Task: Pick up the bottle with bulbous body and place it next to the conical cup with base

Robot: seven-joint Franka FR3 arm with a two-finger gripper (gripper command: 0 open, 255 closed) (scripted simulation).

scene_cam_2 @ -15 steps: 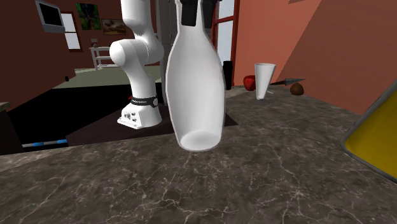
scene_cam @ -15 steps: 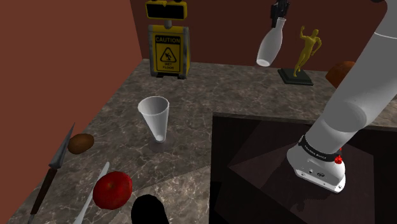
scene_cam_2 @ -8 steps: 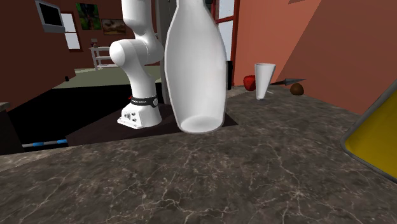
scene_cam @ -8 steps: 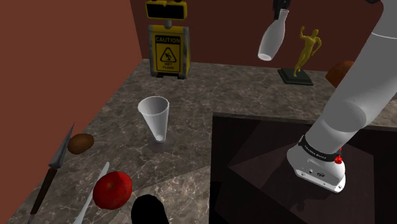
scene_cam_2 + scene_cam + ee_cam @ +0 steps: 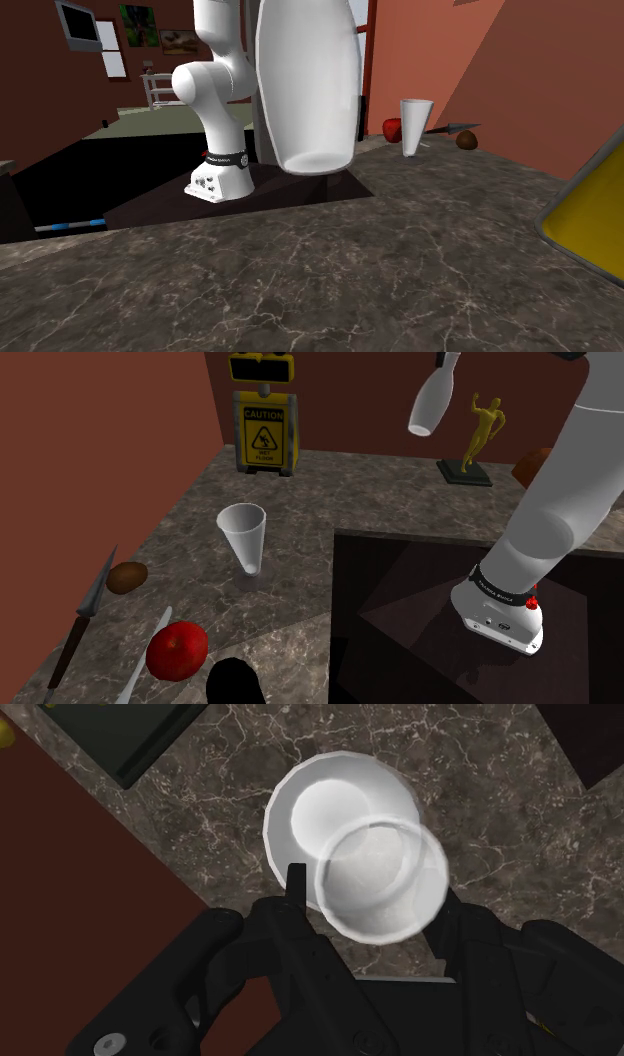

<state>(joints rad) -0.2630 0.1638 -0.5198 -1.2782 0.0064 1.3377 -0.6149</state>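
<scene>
A white bottle with a bulbous body point(image 5: 429, 402) hangs high above the marble counter point(image 5: 330, 487), slightly tilted, with its neck clasped in my black gripper point(image 5: 443, 358) at the shoulder view's top edge. In the second exterior view the bottle point(image 5: 308, 85) looms large, its base well above the counter. The wrist view looks down the bottle point(image 5: 340, 814), with my gripper point(image 5: 372, 894) shut on its neck. The translucent conical cup with base point(image 5: 243, 539) stands upright on the counter, far down and to the shoulder view's left of the bottle; it shows small in the second exterior view as the cup point(image 5: 416, 125).
A yellow caution sign point(image 5: 263, 429) stands by the back wall and a gold statuette point(image 5: 483, 434) is just right of the bottle. A red apple point(image 5: 178, 650), a knife point(image 5: 85, 614) and a brown lump point(image 5: 126, 577) lie near the cup. The dark stand point(image 5: 420, 612) fills the lower right.
The gripper has carried the bottle straight upward, and its base now hangs higher above the counter. The cup and the other objects have not moved.
</scene>
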